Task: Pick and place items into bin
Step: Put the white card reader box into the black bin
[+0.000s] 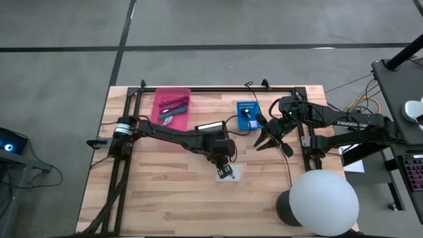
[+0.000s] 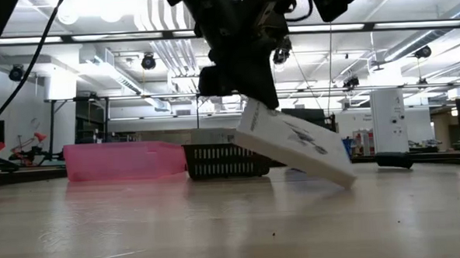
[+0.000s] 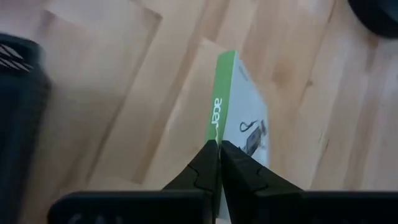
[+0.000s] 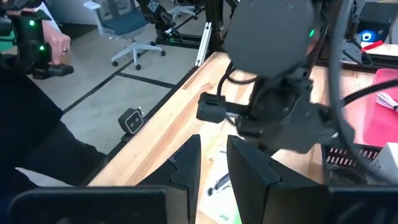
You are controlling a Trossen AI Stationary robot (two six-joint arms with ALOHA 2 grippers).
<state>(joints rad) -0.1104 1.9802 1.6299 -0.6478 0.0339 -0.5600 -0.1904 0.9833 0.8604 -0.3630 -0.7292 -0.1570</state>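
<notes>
A: Item one, the left gripper [image 1: 225,173]. Position and state?

B: Middle of the wooden table [image 1: 165,205], reaching in from the left side. Its fingers [image 3: 208,163] are pinched together on the top edge of a white flat packet [image 2: 294,144] with a green strip along one side. In the low view the packet hangs tilted, upper end under the gripper, lower corner at or just above the table surface; contact cannot be confirmed.

A: Same packet from above?

B: A white patch [image 1: 232,174] directly beneath the gripper, partly covered by it. The left wrist view shows the green edge [image 3: 213,121] with lettering, and a small printed picture on the white face.

A: Item two, the bin.

B: Pink bin [image 1: 172,108], far side of the table, left of centre. Contents: several bundled cables [image 1: 174,104], purple, dark teal and white, lying roughly parallel. The low view shows the bin [image 2: 122,161] as a translucent pink wall to the left of the packet.

A: Item three, the right gripper [image 1: 266,143].

B: Raised over the table to the right of the packet, apart from it. Fingers spread open, nothing between them; the right wrist view shows a clear gap between the two dark fingers [image 4: 186,163].

A: Other entries?

B: Blue box [image 1: 247,116] with a dark knob on top, just beside the right gripper. A dark slotted basket [image 2: 225,160] next to the pink bin in the low view. A white globe lamp [image 1: 322,201] at the near right corner.
</notes>
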